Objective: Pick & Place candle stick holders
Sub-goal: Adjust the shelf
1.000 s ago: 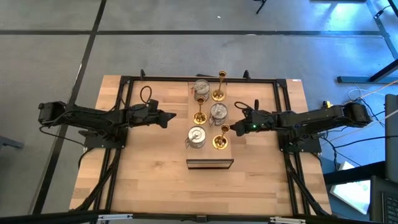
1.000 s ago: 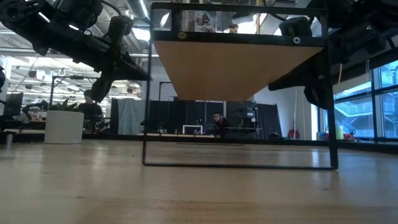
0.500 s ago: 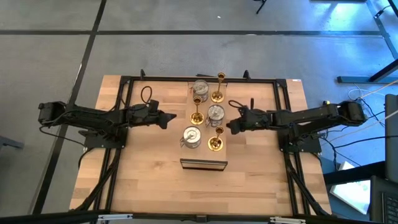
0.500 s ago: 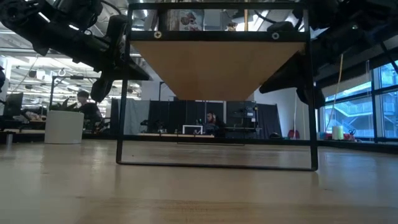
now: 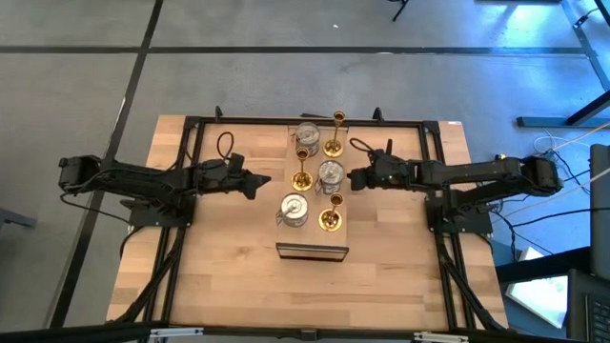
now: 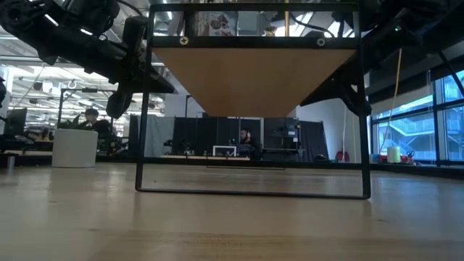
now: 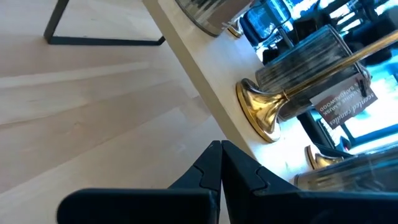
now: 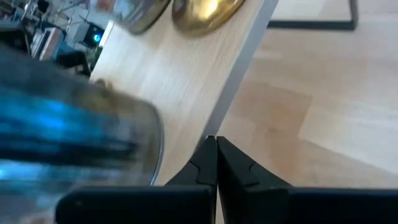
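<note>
Right now, operator, your three slim gold candle stick holders [image 5: 315,181] stand clustered on the raised wooden board [image 5: 313,250] at mid-table with three squat silvery candle jars, staggered in two columns so each can be reached from a side.

Your right gripper [image 5: 354,179] sits at three o'clock of the cluster, just beside the middle silvery candle jar. Its fingers are clenched with nothing between them, so you'll likely need to spread them before any pick.

Your left gripper [image 5: 264,178] waits at nine o'clock, near the board's edge, also pinched closed and empty; its wrist view faces a gold base [image 7: 260,112]. Both arms point inward, which probably lets each take its own side.
</note>
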